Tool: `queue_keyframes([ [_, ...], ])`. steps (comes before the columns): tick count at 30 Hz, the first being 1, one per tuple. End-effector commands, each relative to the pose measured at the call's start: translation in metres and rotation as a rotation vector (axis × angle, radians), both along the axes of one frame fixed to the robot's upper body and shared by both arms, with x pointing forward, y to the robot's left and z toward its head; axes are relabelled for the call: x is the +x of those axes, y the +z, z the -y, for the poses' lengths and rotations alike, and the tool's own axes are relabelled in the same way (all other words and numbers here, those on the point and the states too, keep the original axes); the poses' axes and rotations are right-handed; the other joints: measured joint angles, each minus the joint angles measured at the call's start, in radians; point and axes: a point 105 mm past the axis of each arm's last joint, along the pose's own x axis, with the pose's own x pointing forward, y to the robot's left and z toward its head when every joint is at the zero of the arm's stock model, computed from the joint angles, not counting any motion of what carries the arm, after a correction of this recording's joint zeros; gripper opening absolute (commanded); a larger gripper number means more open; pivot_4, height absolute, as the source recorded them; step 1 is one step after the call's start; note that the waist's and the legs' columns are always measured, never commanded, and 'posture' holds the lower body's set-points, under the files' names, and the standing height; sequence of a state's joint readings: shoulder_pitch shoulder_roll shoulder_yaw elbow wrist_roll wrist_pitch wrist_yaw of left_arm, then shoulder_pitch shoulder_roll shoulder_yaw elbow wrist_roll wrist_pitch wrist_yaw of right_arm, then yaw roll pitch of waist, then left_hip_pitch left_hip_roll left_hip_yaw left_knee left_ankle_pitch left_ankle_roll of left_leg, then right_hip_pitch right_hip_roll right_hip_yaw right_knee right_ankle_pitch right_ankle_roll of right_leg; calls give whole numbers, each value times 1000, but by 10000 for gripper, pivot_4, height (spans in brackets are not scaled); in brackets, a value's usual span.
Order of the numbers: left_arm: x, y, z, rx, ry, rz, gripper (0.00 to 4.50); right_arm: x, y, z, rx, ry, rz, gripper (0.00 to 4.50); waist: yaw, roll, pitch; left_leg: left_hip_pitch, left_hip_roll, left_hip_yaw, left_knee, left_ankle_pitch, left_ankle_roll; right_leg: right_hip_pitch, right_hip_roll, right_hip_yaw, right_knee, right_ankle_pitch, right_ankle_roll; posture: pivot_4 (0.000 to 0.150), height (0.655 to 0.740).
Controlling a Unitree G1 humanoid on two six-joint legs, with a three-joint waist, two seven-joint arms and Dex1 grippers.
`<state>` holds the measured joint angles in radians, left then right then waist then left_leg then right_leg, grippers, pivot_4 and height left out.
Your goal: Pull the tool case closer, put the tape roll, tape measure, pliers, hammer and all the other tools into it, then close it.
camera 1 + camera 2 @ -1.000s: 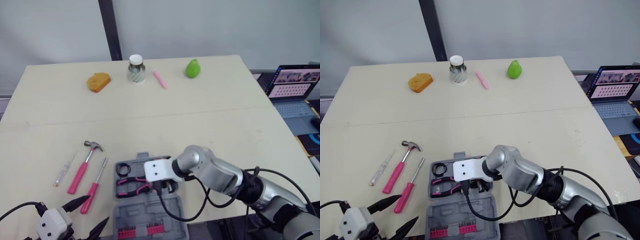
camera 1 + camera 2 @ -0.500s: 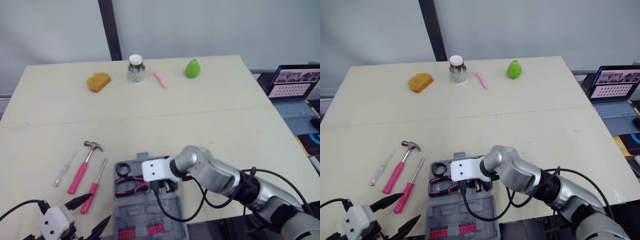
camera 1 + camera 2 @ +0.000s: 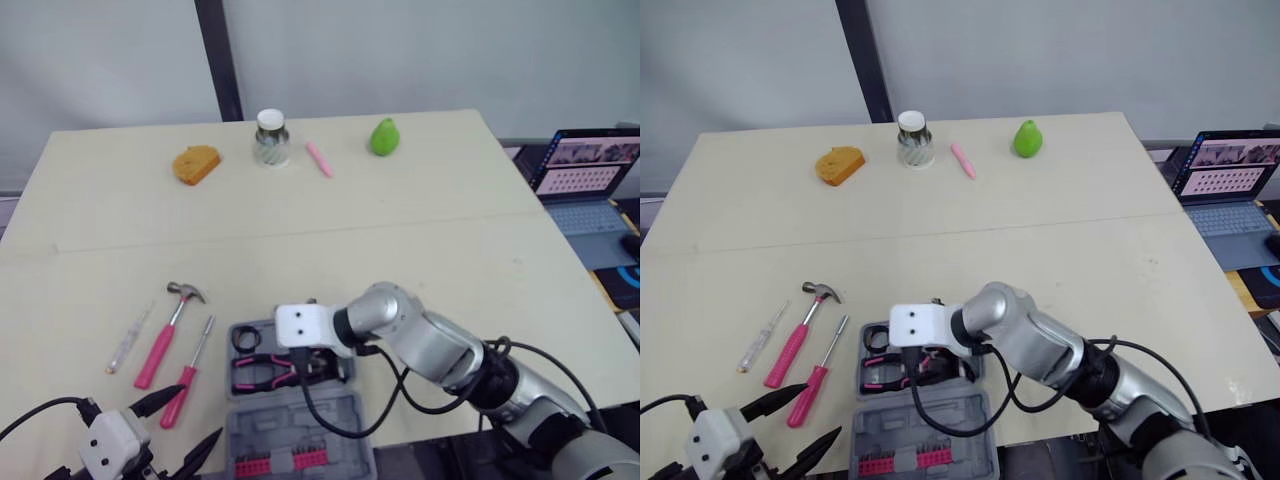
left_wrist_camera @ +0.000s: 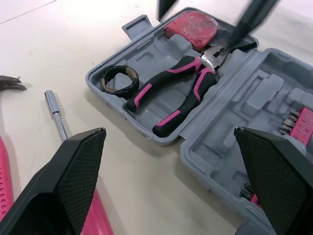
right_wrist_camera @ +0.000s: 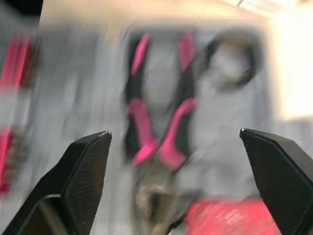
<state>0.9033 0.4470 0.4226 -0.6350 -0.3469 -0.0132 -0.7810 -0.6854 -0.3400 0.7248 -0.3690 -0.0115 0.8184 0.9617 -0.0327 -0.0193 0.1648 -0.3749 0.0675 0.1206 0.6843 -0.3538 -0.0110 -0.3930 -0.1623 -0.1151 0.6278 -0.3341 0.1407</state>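
While my left gripper (image 3: 200,414) hangs low with fingers spread wide, the hammer (image 3: 170,322) still lies on the table left of the open tool case (image 3: 300,425). I see the tape roll (image 4: 120,81), pliers (image 4: 168,93) and tape measure (image 4: 190,24) inside. My right gripper (image 5: 174,131), fingers apart and empty, has slid leftward over the pliers.

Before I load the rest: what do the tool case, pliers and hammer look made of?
Tool case: grey moulded plastic, matte, judging by its shaped recesses. Pliers: pink-and-black grips, probably rubbery plastic; nose is bare shiny metal. Hammer: silvery metal head; pink handle, likely plastic or rubber-coated, hard to tell.
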Motion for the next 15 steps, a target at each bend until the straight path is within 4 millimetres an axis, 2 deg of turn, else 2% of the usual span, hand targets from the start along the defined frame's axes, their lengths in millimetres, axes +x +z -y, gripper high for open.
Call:
queue_keyframes([
  [1,3,6,4,7,-18,26,45000,5,4,-10,125,-5,39,25946,0,0,0,0,0,0,0,0,0,0,0,0,0,0,0,1500,7400],
  [5,4,6,5,6,-22,30,45000,6,-13,-17,173,-9,36,4522,0,-1,0,0,0,2,0,0,0,1,0,0,0,0,0,1500,7400],
  [6,5,6,6,6,-23,31,45000,6,-20,-18,176,-8,26,306,0,-1,0,0,0,2,0,0,0,1,0,0,0,0,0,1500,7400],
  [11,6,6,6,9,-26,33,45000,5,-45,-18,172,-16,-3,306,-3,0,0,0,0,2,0,0,0,0,0,-1,0,0,0,1500,7400],
  [15,5,6,5,12,-24,30,45000,3,-57,-15,140,-10,-4,306,-3,0,0,0,0,2,0,0,0,0,0,0,0,0,0,1500,7400],
])
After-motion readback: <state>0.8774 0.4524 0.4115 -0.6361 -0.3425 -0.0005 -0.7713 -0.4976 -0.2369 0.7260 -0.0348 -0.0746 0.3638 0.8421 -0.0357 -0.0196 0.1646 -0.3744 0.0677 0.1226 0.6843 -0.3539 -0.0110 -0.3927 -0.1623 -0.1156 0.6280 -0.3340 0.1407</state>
